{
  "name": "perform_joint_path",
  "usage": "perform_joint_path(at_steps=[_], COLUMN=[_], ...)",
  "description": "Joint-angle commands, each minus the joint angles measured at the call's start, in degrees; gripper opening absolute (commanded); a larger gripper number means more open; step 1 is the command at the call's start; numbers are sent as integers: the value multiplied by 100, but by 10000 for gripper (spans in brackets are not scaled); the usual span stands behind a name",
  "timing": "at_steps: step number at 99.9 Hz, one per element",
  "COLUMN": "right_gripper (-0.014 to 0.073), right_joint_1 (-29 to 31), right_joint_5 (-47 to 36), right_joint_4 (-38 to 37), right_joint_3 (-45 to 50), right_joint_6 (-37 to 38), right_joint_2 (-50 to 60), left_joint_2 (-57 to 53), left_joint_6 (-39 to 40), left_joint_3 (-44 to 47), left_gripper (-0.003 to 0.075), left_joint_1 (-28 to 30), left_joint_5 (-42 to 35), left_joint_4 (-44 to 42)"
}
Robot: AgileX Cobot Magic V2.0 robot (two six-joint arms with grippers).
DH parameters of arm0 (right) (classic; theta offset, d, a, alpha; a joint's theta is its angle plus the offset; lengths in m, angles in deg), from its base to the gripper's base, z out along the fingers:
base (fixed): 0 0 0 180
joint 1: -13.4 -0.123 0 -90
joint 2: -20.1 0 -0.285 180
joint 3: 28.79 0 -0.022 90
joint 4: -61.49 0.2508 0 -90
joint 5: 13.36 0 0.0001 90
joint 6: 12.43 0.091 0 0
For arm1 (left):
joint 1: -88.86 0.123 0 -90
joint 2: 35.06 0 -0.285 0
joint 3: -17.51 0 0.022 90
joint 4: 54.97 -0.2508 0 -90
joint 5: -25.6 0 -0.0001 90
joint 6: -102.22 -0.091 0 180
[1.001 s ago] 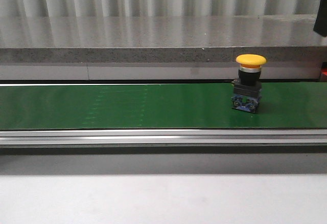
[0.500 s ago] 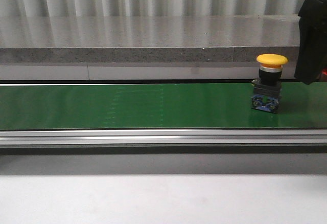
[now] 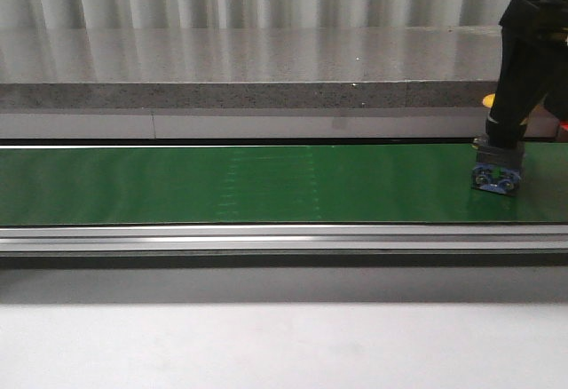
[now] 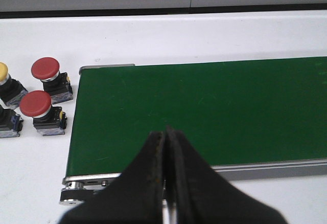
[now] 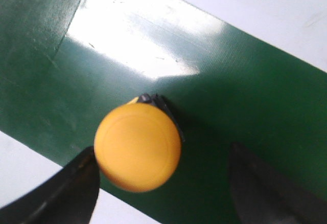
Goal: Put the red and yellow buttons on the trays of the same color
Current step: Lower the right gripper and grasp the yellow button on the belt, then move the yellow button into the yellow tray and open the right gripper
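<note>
A yellow button (image 5: 138, 147) with a black and blue base (image 3: 496, 176) stands on the green conveyor belt (image 3: 222, 185) at its right end. My right gripper (image 5: 161, 180) is open just above it, one finger (image 5: 66, 188) close beside the yellow cap, the other (image 5: 265, 183) well apart. In the front view the right arm (image 3: 531, 60) hides most of the cap. My left gripper (image 4: 166, 137) is shut and empty over the belt's other end. Two red buttons (image 4: 45, 68) (image 4: 36, 104) and part of a yellow button (image 4: 2, 71) stand on the white table beside that end. No trays are in view.
The belt has a metal rail (image 3: 266, 238) along its near side and a roller (image 4: 76, 196) at its end. A grey ledge (image 3: 248, 78) runs behind the belt. A further black and blue button base (image 4: 9, 121) stands by the red buttons.
The yellow button has ridden the belt to the right. My right arm has come down from the upper right over it and now hides most of its cap in the front view.
</note>
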Motion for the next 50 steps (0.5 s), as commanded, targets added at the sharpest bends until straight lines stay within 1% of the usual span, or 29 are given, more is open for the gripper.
perform_joint_path(at_steps=[1,13,18,23,28,30,31,32,35,40,45,50], right_gripper=[530,526,500,441,350,326,289,289,232,167,132,127], right_joint_1=[-11,-11,-11,-11,-11,-11,-11,-11,-11,-11,-11,-6], right_joint_5=[-263,-378,-386,-386,-386,-386,-386,-386,-372,-336,-292,-259], right_joint_4=[121,128,128,128,128,128,128,128,128,128,128,128], right_joint_3=[-164,-172,-172,-172,-172,-172,-172,-172,-172,-172,-172,-172], right_joint_6=[-105,-132,-132,-132,-132,-132,-132,-132,-132,-132,-132,-132], right_joint_2=[88,-26,-69,-74,-74,-74,-74,-74,-74,-74,-68,-62], left_joint_2=[-23,-23,-23,-23,-23,-23,-23,-23,-23,-23,-23,-23], left_joint_6=[20,20,20,20,20,20,20,20,20,20,20,20], left_joint_3=[-164,-164,-164,-164,-164,-164,-164,-164,-164,-164,-164,-164], left_gripper=[-20,-20,-20,-20,-20,-20,-20,-20,-20,-20,-20,-20], left_joint_1=[-41,-41,-41,-41,-41,-41,-41,-41,-41,-41,-41,-41], left_joint_5=[-433,-433,-433,-433,-433,-433,-433,-433,-433,-433,-433,-433], left_joint_4=[46,46,46,46,46,46,46,46,46,46,46,46])
